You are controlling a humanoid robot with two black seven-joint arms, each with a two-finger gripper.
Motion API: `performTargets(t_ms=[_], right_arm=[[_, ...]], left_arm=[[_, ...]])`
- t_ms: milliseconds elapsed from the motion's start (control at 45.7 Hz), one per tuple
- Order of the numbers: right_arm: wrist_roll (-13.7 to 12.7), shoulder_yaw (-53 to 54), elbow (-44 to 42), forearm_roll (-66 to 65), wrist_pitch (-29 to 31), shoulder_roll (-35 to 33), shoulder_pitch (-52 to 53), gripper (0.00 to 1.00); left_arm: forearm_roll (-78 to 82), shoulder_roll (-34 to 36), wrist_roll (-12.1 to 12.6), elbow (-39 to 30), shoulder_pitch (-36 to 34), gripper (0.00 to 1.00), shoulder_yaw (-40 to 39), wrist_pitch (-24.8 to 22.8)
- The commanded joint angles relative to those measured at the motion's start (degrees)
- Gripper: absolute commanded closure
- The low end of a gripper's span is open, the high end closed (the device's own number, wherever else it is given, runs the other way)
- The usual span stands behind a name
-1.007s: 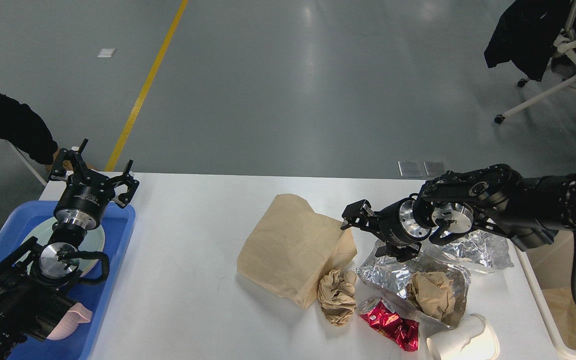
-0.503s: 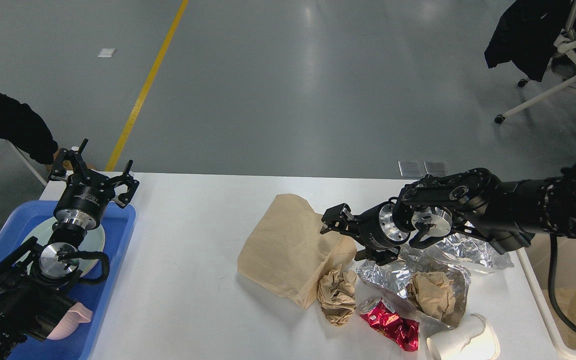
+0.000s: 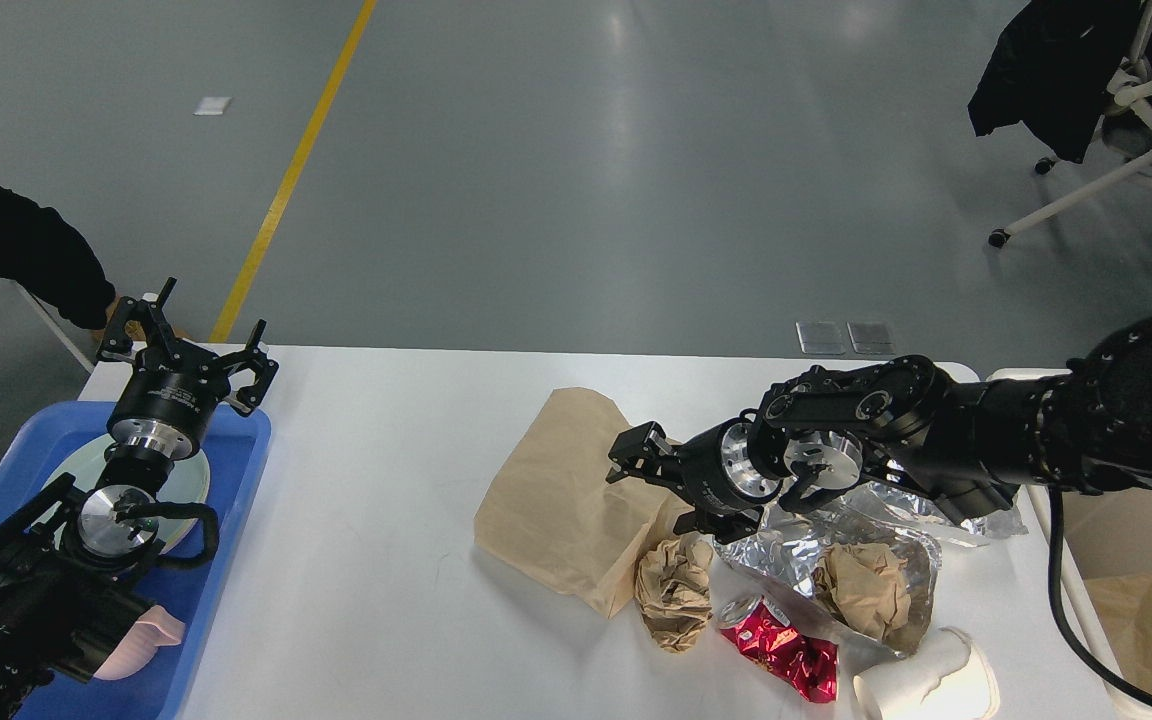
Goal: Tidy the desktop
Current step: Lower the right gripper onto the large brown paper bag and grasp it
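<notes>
Right pincer (image 3: 651,480) has travelled leftward since the earlier frames, from above the crumpled foil (image 3: 786,545) to over the right portion of the flat brown paper bag (image 3: 566,490); its fingers stand apart, gripping nothing. Left pincer (image 3: 186,345) is unchanged, fingers spread and empty, above the far end of the blue tray (image 3: 226,560) at the tabletop's (image 3: 386,560) left edge. Tabletop fills the lower view. Litter positions unchanged toward the near right corner: two crumpled brown paper wads (image 3: 674,590), one resting on the foil, crushed red can (image 3: 781,655), white paper cup (image 3: 926,685) lying on its side. Cream bin (image 3: 1071,545) adjoins the right edge.
</notes>
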Motion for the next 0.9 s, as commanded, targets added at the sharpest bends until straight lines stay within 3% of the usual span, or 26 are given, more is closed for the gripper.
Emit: performTargets(t_ms=[0, 66, 153, 875], right_arm=[[0.0, 0.0, -0.01, -0.19, 0.79, 0.18, -0.27, 0.42], [-0.09, -0.09, 0.34, -0.37, 1.32, 0.18, -0.09, 0.73], [-0.09, -0.09, 0.34, -1.07, 3.6, 0.18, 0.43, 1.0], [-0.26, 1.67, 1.92, -1.25, 8.35, -0.25, 5.44, 1.0]], left_arm=[[0.0, 0.0, 0.0, 0.0, 0.0, 0.04, 0.0, 0.0], [0.0, 0.0, 0.0, 0.0, 0.0, 0.04, 0.0, 0.0], [0.0, 0.0, 0.0, 0.0, 0.0, 0.04, 0.0, 0.0], [0.0, 0.0, 0.0, 0.0, 0.0, 0.04, 0.0, 0.0]])
